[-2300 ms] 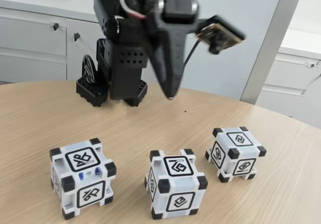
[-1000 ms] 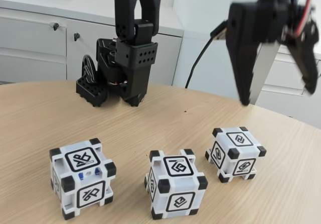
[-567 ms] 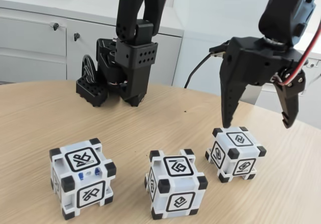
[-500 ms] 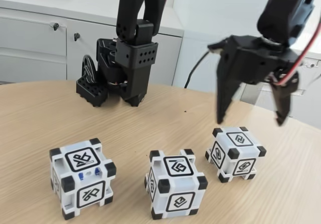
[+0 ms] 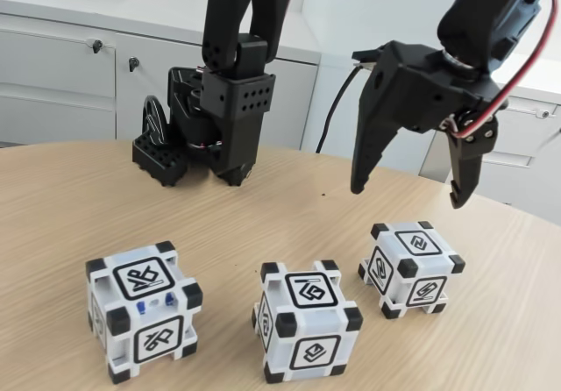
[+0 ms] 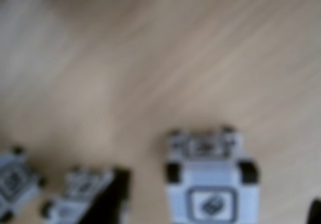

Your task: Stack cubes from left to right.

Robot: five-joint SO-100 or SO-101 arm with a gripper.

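Note:
Three white cubes with black corners stand in a row on the wooden table in the fixed view. The left cube point(image 5: 145, 308) shows small blue parts, the middle cube point(image 5: 307, 321) is nearest the camera, and the right cube point(image 5: 412, 264) sits farther back. My gripper point(image 5: 406, 195) hangs open a little above the right cube, its two black fingers spread wider than the cube and touching nothing. The blurred wrist view looks down on that cube point(image 6: 213, 179), with the two other cubes point(image 6: 15, 181) point(image 6: 80, 201) at the lower left and a dark finger point(image 6: 113, 199) beside them.
The arm's black base point(image 5: 197, 145) stands at the back of the round wooden table point(image 5: 70, 207). Grey cabinets point(image 5: 61, 75) run along the wall behind. The table's curved edge passes well behind the right cube.
The gripper swung from the table's middle to the right, opened and dropped toward the right cube. In the last half second it rose slightly and shifted left. The cubes have not moved.

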